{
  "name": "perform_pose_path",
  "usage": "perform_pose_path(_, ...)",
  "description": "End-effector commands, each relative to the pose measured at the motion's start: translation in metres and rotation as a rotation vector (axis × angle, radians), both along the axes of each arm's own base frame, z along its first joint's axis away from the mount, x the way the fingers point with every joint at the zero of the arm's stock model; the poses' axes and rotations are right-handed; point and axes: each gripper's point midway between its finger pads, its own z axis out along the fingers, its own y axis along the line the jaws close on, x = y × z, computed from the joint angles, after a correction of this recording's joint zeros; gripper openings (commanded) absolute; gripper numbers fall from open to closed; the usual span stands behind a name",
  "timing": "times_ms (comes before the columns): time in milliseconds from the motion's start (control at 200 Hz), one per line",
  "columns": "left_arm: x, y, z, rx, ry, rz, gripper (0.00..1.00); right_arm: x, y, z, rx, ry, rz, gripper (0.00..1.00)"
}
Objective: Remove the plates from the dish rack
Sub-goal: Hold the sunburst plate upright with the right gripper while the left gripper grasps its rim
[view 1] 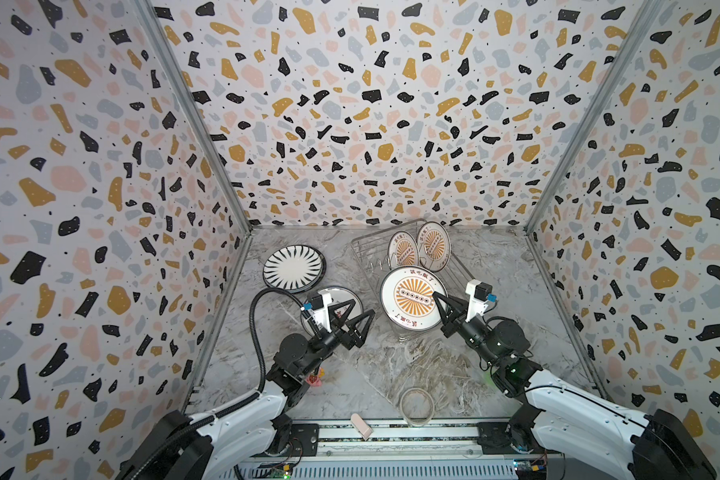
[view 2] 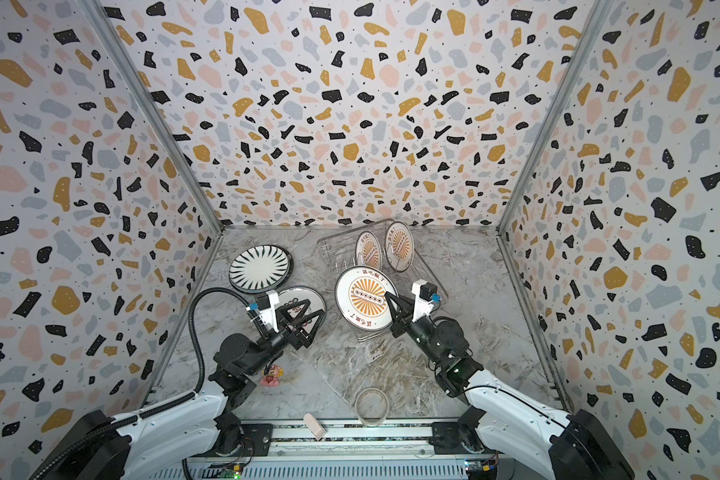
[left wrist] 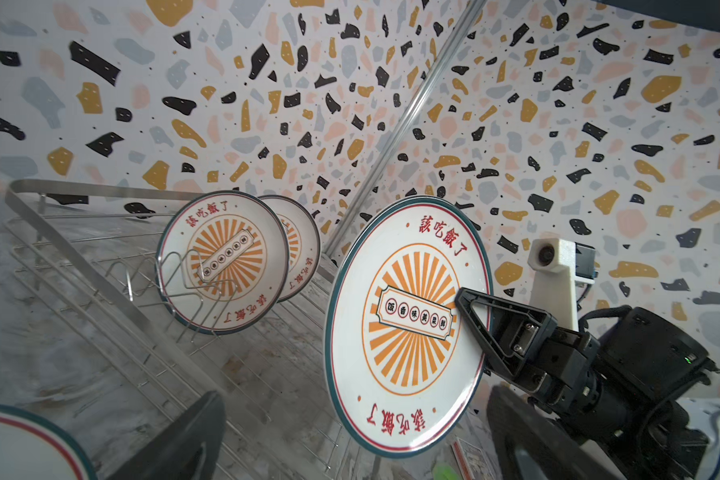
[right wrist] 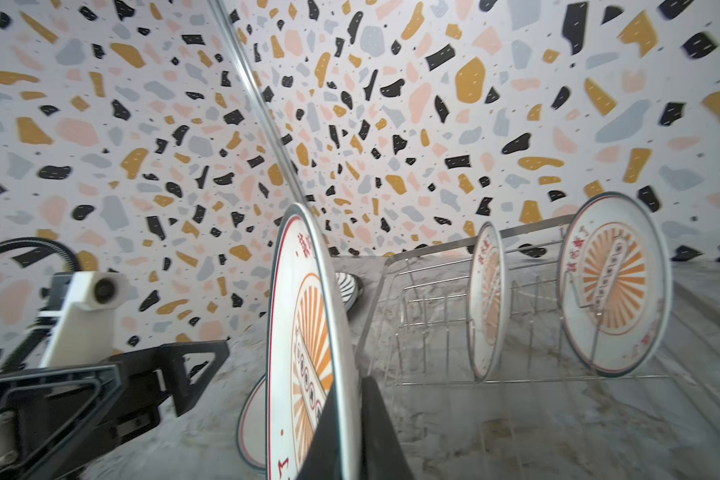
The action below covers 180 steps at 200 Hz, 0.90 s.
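The right end effector (view 1: 439, 301) pinched a sunburst plate (view 1: 410, 291) by its rim, upright at the rack's (view 1: 387, 230) near end, probably to clear the prongs. The left end effector (view 1: 362, 306) hung spread over a flat plate (view 1: 337, 294) on the table (view 1: 391, 365). Two plates (view 1: 404, 249) stood racked.

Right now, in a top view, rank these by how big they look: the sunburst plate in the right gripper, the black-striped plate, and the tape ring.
1. the held sunburst plate, only slightly ahead; it sits up off the table, nearer the camera, so its true size is unsure
2. the black-striped plate
3. the tape ring, clearly smallest
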Motion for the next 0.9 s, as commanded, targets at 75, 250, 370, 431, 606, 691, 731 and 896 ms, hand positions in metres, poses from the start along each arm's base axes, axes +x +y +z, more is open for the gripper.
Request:
perform_pose_path(75,-0.001,-0.009,0.013,0.032,-0.068,0.003,0.99,-0.035,0.002,0.049,0.217,-0.146,0.18,0.06)
perform_pose_path(250,-0.013,-0.018,0.017,0.005,-0.103,-0.075,0.83,-0.043,0.012,0.048,0.231,-0.153,0.264,0.05)
perform_pose_path(370,-0.017,-0.019,0.02,0.0,-0.121,-0.085,0.68,-0.049,0.016,0.051,0.261,-0.174,0.314,0.05)
perform_pose_path(431,-0.018,-0.018,0.02,-0.003,-0.124,-0.084,0.61,-0.048,0.019,0.049,0.263,-0.167,0.327,0.05)
perform_pose_path(606,-0.023,-0.021,0.018,-0.004,-0.117,-0.113,0.49,-0.04,0.025,0.042,0.255,-0.143,0.332,0.05)
perform_pose_path(691,-0.025,-0.022,0.018,-0.011,-0.11,-0.125,0.41,-0.038,0.028,0.04,0.252,-0.136,0.334,0.05)
perform_pose_path(731,-0.027,-0.023,0.019,-0.015,-0.114,-0.138,0.4,-0.037,0.029,0.04,0.25,-0.134,0.334,0.05)
perform_pose_path(896,-0.028,-0.023,0.018,-0.03,-0.088,-0.147,0.26,-0.028,0.031,0.033,0.246,-0.109,0.311,0.05)
